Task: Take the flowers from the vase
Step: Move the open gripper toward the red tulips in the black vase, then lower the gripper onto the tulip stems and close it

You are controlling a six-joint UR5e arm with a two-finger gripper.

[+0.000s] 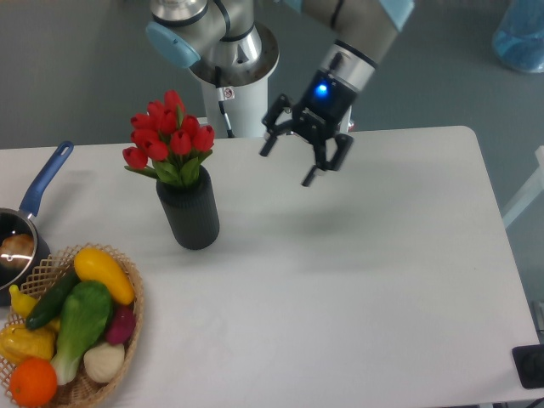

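Tulips [170, 136] upright in black vase [190, 212]

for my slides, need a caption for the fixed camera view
Open gripper hovers right of red tulips standing in a black ribbed vase.

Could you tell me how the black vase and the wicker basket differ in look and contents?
The vase is a matte black upright cylinder; the basket is low, wide, woven tan wicker. The vase holds red flowers standing above its mouth; the basket holds vegetables lying piled. The vase is fully in view; the basket is cut by the frame edge. Both rest on the white table.
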